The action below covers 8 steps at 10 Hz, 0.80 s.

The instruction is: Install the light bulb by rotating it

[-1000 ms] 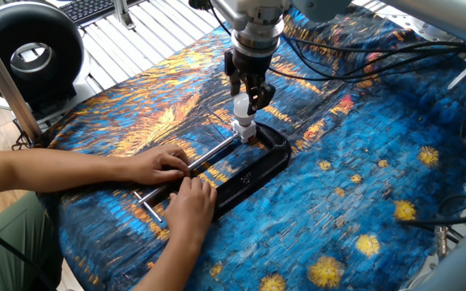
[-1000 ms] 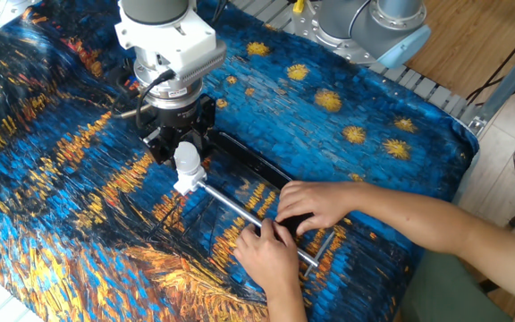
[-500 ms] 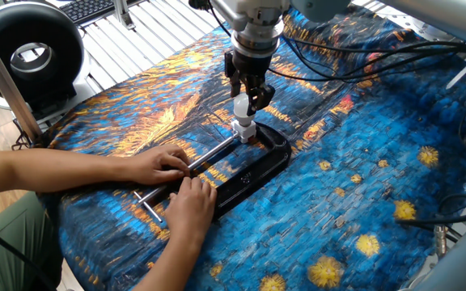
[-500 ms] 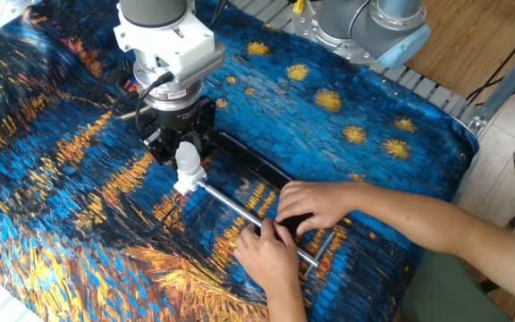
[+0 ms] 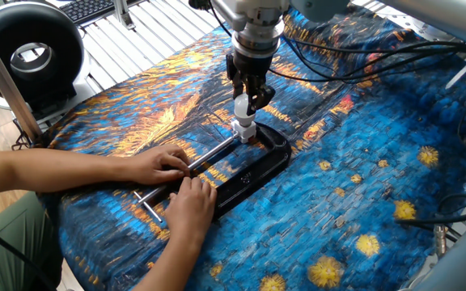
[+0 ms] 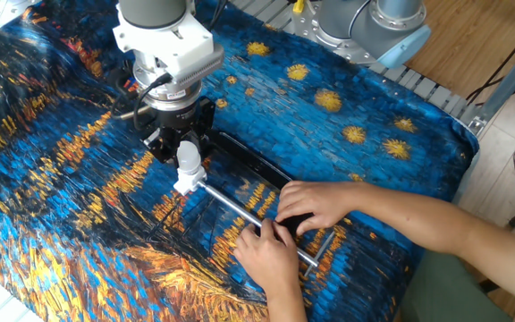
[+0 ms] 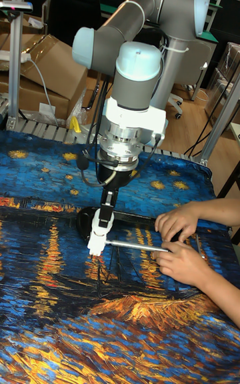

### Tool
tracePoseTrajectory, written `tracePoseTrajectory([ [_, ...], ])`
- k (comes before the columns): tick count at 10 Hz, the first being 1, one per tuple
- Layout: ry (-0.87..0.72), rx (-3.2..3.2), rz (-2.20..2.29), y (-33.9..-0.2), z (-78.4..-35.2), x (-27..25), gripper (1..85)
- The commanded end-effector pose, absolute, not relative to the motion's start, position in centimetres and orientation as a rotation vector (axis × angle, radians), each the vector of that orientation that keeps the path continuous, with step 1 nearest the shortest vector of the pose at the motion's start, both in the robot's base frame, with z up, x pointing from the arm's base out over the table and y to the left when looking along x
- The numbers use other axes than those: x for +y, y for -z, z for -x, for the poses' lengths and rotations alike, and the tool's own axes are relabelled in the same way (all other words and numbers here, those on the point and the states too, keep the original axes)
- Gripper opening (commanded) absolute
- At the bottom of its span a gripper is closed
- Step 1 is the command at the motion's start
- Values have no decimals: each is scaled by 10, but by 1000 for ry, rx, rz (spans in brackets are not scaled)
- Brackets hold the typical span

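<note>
The jaws stand closed on the small frosted-white globe light bulb (image 5: pixel 242 106), the black two-finger gripper (image 5: pixel 247 94) pinching its round head from either side while it points straight down from the grey arm. The bulb stands upright with its narrow neck down in the white square socket base (image 5: pixel 243 129), which sits gripped at the far end of the black metal C-clamp (image 5: pixel 257 166) lying flat on the blue-and-orange painted-pattern cloth (image 5: pixel 362 186). Against the pictures from half a second and a second ago, almost nothing has shifted in place: bulb, socket and clamp lie where they were, and there is no visible turn of the gripper's fingers and wrist housing about the vertical axis, even in the other fixed view, where the gripper (image 6: pixel 182 143) sits the same over the bulb (image 6: pixel 188 159). Whether the screwing-in stroke is under way and how deep the thread has gone cannot be told. A person's two bare hands (image 5: pixel 172 182) press on the clamp's silver screw rod (image 5: pixel 209 156) and frame, holding it steady.
</note>
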<state>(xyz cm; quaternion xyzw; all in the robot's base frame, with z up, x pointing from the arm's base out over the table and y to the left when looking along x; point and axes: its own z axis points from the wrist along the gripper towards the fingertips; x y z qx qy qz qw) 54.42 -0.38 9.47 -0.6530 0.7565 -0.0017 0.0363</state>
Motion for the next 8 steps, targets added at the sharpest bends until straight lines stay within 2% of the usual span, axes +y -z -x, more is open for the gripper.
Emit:
tracePoseTrajectory([
  [1, -5, 2356, 1956, -96, -545, -3, 377],
  [3, -21, 2397, 1873, -97, -548, 2, 320],
  [8, -51, 2582, 1530, -93, -552, 1, 257],
])
